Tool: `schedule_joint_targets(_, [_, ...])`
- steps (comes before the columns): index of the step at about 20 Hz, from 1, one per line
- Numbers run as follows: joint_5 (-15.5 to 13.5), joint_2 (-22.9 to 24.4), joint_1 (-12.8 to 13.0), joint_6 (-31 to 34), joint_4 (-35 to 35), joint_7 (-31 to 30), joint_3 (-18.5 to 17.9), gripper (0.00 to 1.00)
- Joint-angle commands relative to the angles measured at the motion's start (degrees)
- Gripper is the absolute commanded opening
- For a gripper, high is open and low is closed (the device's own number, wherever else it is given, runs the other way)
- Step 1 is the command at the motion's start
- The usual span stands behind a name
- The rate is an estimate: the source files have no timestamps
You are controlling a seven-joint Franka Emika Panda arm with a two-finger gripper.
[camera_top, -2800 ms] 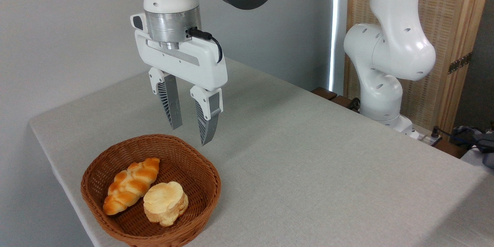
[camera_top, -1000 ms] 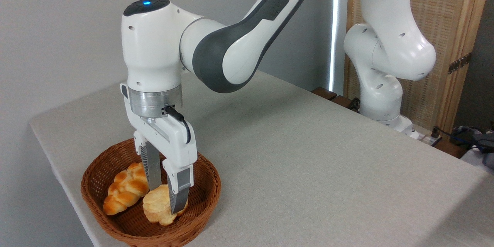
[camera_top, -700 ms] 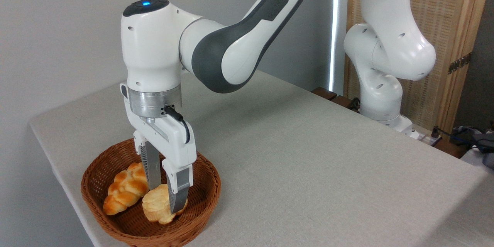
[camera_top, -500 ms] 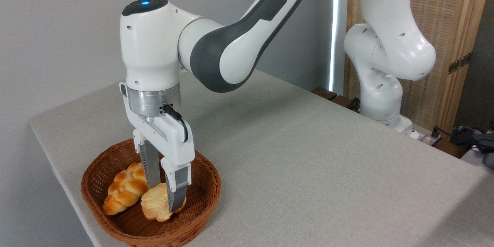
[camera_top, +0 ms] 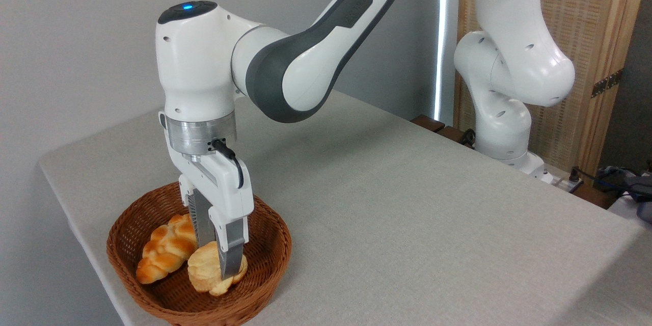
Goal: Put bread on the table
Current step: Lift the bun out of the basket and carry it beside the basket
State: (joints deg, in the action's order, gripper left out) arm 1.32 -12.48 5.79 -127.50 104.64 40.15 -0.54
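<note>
tool (camera_top: pixel 218 260) starting to close on bun (camera_top: pixel 209 274), low in basket (camera_top: pixel 265 270), touching braided loaf (camera_top: pixel 165 248). lift straight up, clear of rim, before crossing to bare tabletop (camera_top: pixel 407 214). keep squeeze light; soft bun likely to deform or slip.

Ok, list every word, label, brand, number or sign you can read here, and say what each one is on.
No text can be read.
Arm: faint embossed lettering on the dark grey link, too blurred to read.
Bread, braided loaf, basket, table and gripper: no markings visible.
</note>
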Motion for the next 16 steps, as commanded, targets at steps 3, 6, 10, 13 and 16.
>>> schedule_joint_targets(3, [0.79,-0.17,0.19,-0.64,-0.23,0.45,-0.17,0.45])
schedule_joint_targets(6, [0.79,0.27,0.10,-0.47,-0.23,0.45,-0.25,0.44])
schedule_joint_targets(10, [0.44,2.28,0.01,-0.38,-0.32,0.01,-0.52,0.44])
schedule_joint_targets(13, [-0.09,5.27,0.01,1.11,-0.14,-0.60,-0.52,0.46])
schedule_joint_targets(16, [-0.18,8.43,0.01,7.42,0.03,-0.51,-0.34,0.46])
